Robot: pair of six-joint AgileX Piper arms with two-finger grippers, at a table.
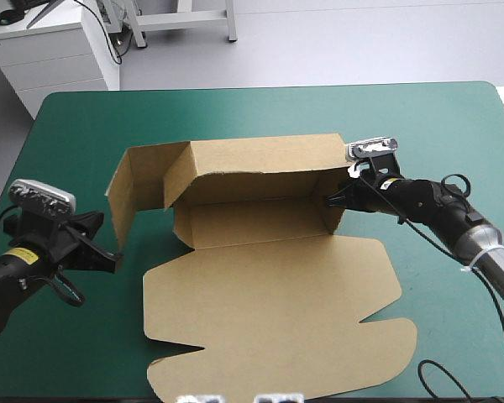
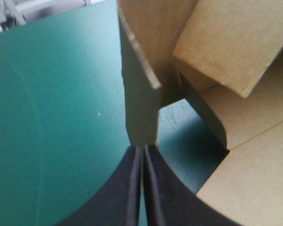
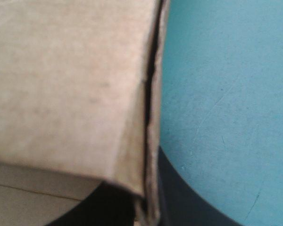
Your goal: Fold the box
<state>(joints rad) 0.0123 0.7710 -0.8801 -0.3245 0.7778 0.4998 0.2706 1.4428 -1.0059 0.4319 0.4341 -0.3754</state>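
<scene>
The brown box (image 1: pixel 260 222) lies mid-table with its back wall raised and the wide lid panel (image 1: pixel 277 311) flat toward the near edge. The left side flap (image 1: pixel 122 197) stands upright, swung outward. My left gripper (image 1: pixel 113 256) is shut, empty, beside that flap's lower near edge; in the left wrist view the black fingers (image 2: pixel 132 188) meet in an arch with the flap's board edge (image 2: pixel 141 113) showing above them. My right gripper (image 1: pixel 334 200) is shut on the right end wall (image 3: pixel 75 84), with the doubled board edge (image 3: pixel 151 141) running down between its fingers.
Bare teal-green cover (image 1: pixel 403 126) stretches behind and to the right of the box and also left of the flap (image 2: pixel 52 117). A white cabinet (image 1: pixel 55 50) stands beyond the table's far left corner.
</scene>
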